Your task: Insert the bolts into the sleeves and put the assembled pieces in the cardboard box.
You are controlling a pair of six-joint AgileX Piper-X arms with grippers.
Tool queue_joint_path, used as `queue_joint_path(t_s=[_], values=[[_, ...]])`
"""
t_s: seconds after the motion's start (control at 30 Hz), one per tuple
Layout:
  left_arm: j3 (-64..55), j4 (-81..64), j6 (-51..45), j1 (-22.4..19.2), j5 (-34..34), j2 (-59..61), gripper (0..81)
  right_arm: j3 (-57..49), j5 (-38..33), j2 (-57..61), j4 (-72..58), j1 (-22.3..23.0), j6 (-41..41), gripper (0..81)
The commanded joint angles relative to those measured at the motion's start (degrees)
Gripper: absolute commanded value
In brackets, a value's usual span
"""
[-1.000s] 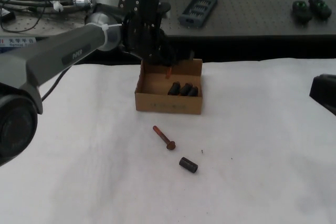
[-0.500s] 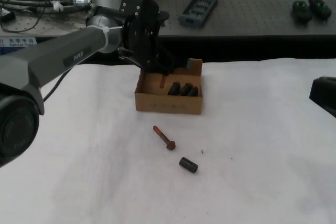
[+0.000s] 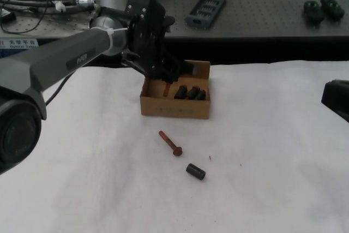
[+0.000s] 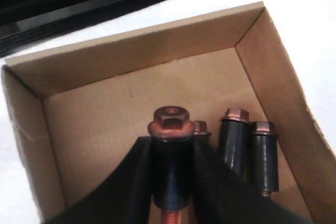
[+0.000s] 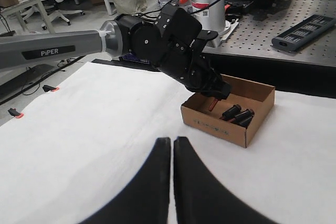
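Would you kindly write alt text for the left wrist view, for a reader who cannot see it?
The left pincer grips a black sleeve with a copper-coloured bolt through it, over the open cardboard box. Three more assembled pieces lie side by side on the box floor, near one side wall.

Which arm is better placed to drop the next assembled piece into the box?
Left. The left hand holds a sleeved bolt just over the box, beside three pieces already inside. The right hand is shut, empty and far from the box.
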Motion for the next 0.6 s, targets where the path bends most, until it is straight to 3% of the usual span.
queue_joint_path(t_s=[0.0,0.3,0.37,0.5,0.57], values=[[-0.8,0.11,-0.86,0.28,-0.13,0.11,0.6,-0.33,0.25,-0.55,0.01,-0.31,0.17,2.5],[-0.8,1.7,-0.86,0.28,3.0,0.26,0.7,-0.33,0.25,-0.55,0.01,-0.31,0.17,2.5],[-0.8,1.83,-0.86,0.28,3.61,0.26,5.6,-0.33,0.25,-0.55,0.01,-0.31,0.17,2.5],[-0.8,1.83,-0.86,0.28,3.45,0.26,23.5,-0.33,0.25,-0.55,0.01,-0.31,0.17,2.5],[-0.8,1.83,-0.86,0.28,2.25,0.26,27.0,-0.33,0.25,-0.55,0.01,-0.31,0.17,2.5]])
